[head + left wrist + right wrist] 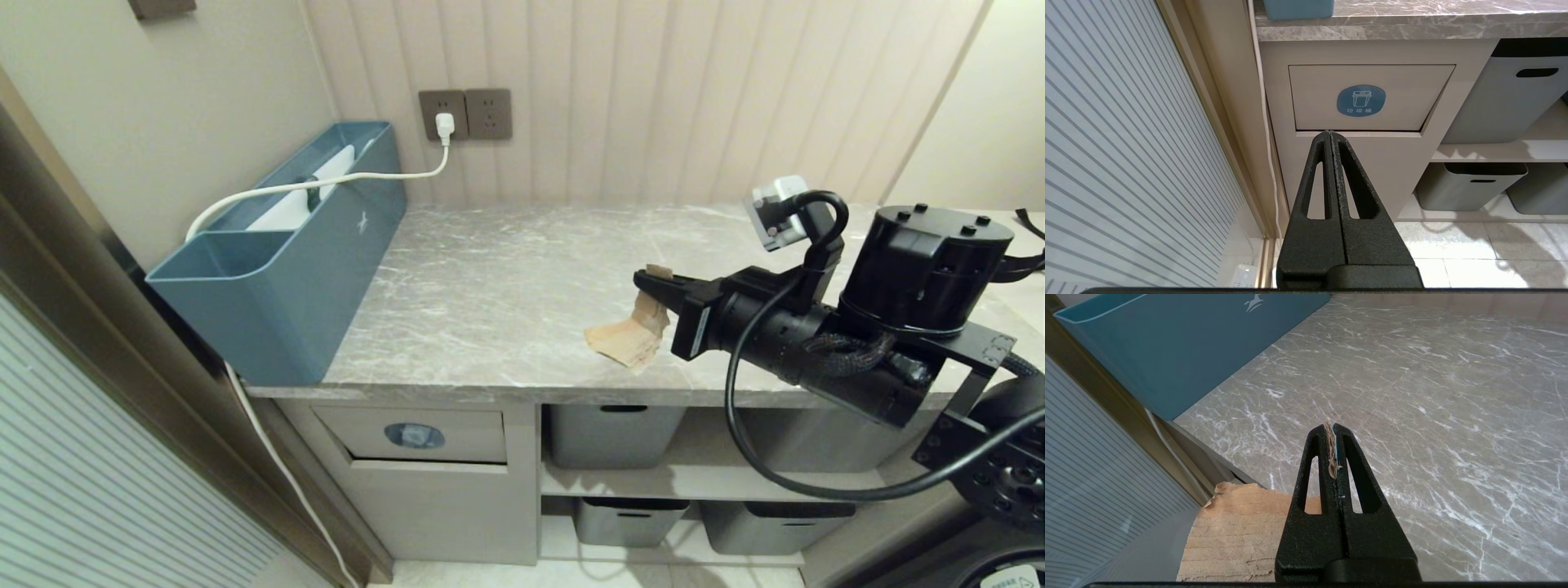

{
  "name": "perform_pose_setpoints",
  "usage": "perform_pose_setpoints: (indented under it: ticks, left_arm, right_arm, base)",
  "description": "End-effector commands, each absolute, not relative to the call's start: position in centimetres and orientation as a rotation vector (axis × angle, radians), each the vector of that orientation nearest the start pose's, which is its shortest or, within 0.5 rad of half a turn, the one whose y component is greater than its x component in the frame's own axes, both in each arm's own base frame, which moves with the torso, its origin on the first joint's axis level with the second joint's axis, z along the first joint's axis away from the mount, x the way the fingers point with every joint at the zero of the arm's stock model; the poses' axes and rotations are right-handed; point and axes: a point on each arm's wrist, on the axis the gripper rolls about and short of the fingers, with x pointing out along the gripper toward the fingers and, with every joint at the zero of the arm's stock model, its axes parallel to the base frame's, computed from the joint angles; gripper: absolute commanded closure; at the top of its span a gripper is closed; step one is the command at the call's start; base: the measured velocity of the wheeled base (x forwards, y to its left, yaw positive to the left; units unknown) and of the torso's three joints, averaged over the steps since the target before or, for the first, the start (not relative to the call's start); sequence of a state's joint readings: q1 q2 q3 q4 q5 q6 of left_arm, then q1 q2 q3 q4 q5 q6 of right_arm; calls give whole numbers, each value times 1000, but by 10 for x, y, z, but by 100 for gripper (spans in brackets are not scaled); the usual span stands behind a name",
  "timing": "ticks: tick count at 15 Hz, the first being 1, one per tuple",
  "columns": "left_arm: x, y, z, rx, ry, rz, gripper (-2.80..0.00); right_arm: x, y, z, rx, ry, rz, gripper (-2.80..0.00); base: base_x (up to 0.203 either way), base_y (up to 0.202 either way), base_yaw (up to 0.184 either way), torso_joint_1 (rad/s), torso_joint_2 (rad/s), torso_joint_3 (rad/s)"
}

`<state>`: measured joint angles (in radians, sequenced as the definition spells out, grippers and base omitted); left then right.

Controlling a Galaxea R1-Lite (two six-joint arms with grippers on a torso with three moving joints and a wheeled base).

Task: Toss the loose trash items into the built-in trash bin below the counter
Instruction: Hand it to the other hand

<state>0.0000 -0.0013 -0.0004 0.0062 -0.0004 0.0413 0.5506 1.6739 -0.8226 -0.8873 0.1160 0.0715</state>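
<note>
Right gripper [653, 287] level over counter [490, 278] — jaws pinching cardboard scrap [629, 336].

Soft, warm indoor light fills the room, fairly even and a little dim toward the floor. The marble table [506, 278] carries a pale sheen near the back wall. Faint shadows fall on the floor tiles [1474, 249] below the shelves. The head view bows straight lines at its edges. Close to the lens, the torn cardboard [1237, 539] looks slightly soft.
</note>
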Motion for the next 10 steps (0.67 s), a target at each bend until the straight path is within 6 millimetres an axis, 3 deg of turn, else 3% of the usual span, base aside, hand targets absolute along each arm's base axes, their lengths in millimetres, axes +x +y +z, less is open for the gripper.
perform_pose_setpoints:
  ticks: [1,3,4,7,9,10]
  left_arm:
    - [-23,0,75,43,14,-14,0]
    - [-22,0,76,44,28,-17,0]
    - [-23,0,76,41,12,-14,-280]
    - [-24,0,79,5,-20,-6,-280]
    - [-31,0,107,-11,-110,-14,-280]
    - [-36,-1,133,-33,-160,-41,-280]
  right_arm:
    - [257,162,222,76,-20,668,0]
    - [257,161,222,78,-22,667,0]
    - [257,161,222,77,-19,668,0]
    - [257,162,223,77,-23,671,0]
    - [257,162,224,78,-27,670,0]
    - [262,164,223,77,-24,671,0]
  base:
    - [0,0,0,0,0,0]
    - [0,0,0,0,0,0]
    - [0,0,0,0,0,0]
    - [0,0,0,0,0,0]
    - [0,0,0,0,0,0]
    - [0,0,0,0,0,0]
